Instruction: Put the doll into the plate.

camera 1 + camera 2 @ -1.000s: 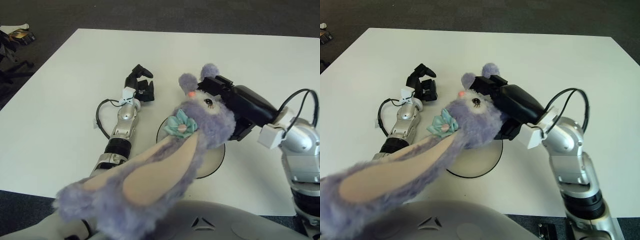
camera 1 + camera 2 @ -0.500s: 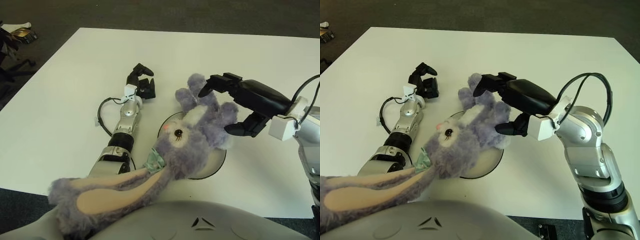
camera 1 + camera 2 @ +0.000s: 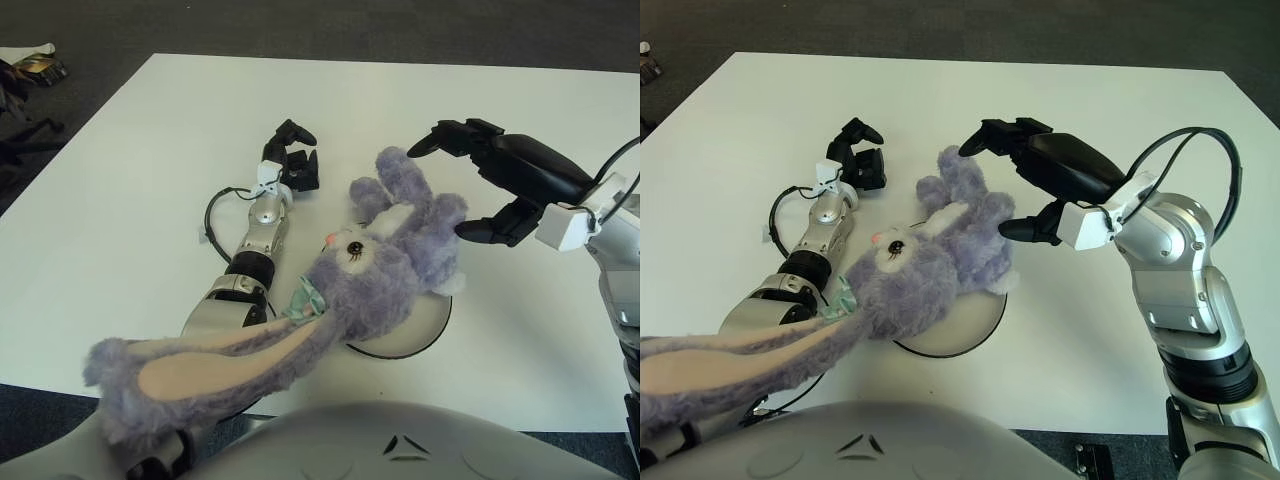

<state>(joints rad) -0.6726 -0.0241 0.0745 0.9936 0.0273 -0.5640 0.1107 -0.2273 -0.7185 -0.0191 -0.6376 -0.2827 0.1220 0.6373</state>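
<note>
- Your right robot hand hangs above the worktop with its 3 fingers spread wide and nothing in them; the upper fingers point left over the doll's paws and the lower one reaches toward its flank, with a small gap showing between fingers and fur.
- The doll lies directly to the left of that robot hand and slightly below it, with its body over the plate.
- Its long axis runs diagonally: paws up toward the far middle of the worktop, head near the plate's left rim, and 2 long ears trailing down-left past the near edge toward the robot's body.
- The plate shows only at its near and right rim; the doll covers the rest, so I judge the body seated but the head and ears overhanging.
- Your left robot hand shows just left of the doll's paws with fingers curled and empty; its forearm runs alongside the doll's head, so it crowds that side.
- Open room lies to the right and far side of the plate; that is where you can move the right robot hand freely.
</note>
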